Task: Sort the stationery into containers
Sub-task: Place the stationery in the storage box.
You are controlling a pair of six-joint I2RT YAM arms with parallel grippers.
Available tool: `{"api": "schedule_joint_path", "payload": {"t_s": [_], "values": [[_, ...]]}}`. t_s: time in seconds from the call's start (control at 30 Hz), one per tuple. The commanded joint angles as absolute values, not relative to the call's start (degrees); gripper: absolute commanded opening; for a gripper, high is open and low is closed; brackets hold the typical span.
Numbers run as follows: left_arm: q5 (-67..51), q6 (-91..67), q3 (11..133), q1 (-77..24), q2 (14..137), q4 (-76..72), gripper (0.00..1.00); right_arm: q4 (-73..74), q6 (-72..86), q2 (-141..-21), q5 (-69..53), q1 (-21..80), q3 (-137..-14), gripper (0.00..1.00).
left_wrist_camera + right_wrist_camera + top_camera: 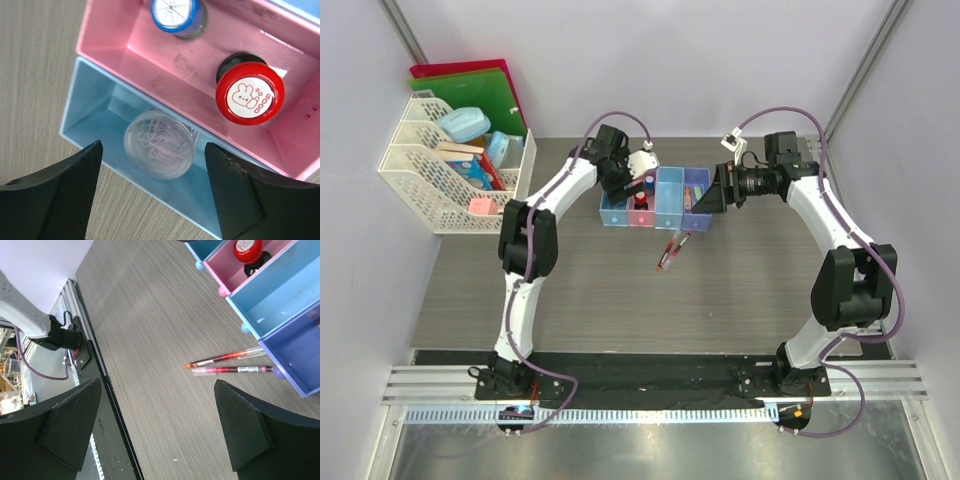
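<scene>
The containers stand in a joined row at mid table. My left gripper hangs open above the end light blue bin, where a clear round box of paper clips lies free of the fingers. The pink bin beside it holds a red stamp and a blue-capped stamp. Two thin red-and-black pens lie on the table just in front of the purple bin. My right gripper is open over bare table, near the pens, holding nothing.
A white lattice rack with boxes stands at the back left, with red and green folders behind it. Grey walls close in both sides. The black base rail runs along the near table edge.
</scene>
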State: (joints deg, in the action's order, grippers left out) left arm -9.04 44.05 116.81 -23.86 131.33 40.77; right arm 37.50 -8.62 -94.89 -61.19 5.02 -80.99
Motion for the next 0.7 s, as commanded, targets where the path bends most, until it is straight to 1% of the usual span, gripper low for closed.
{"api": "schedule_joint_path", "payload": {"t_s": [0.0, 0.13, 0.2, 0.27, 0.3, 0.37, 0.4, 0.47, 0.5, 0.67], "values": [[-9.4, 41.6, 115.1, -23.7, 125.2, 33.7, 0.85, 35.8, -8.0, -95.3, -57.7, 5.4, -81.3, 1.00], [-7.6, 39.0, 115.1, -23.7, 123.9, 33.1, 0.87, 31.2, -2.0, -96.1, -52.1, 7.4, -78.6, 1.00], [-7.2, 37.1, 114.1, -23.7, 120.6, 32.6, 0.88, 30.0, -0.4, -96.9, -49.8, 8.1, -77.4, 0.97], [-8.3, 36.0, 110.7, -23.7, 117.3, 32.3, 0.88, 29.1, 1.2, -98.3, -43.7, 9.9, -76.3, 0.95], [-9.7, 34.9, 109.0, -23.7, 112.8, 31.3, 0.89, 28.5, 1.9, -98.8, -41.3, 10.5, -75.9, 0.93], [-11.7, 33.8, 103.6, -23.7, 108.1, 30.9, 0.90, 27.5, 3.8, -100.3, -35.9, 11.8, -74.9, 0.93], [-12.6, 32.7, 101.8, -23.9, 103.8, 30.7, 0.90, 27.0, 4.7, -100.9, -34.1, 12.0, -74.5, 0.91], [-15.4, 31.7, 95.8, -24.1, 99.3, 30.7, 0.92, 26.6, 6.2, -102.0, -30.7, 13.3, -74.4, 0.89], [-16.1, 31.2, 91.4, -24.3, 95.1, 30.8, 0.93, 26.5, 6.8, -103.3, -27.9, 13.5, -74.5, 0.87], [-18.5, 31.7, 78.6, -26.5, 84.3, 30.5, 0.96, 26.5, 8.6, -106.2, -19.6, 16.3, -75.1, 0.81]]}}
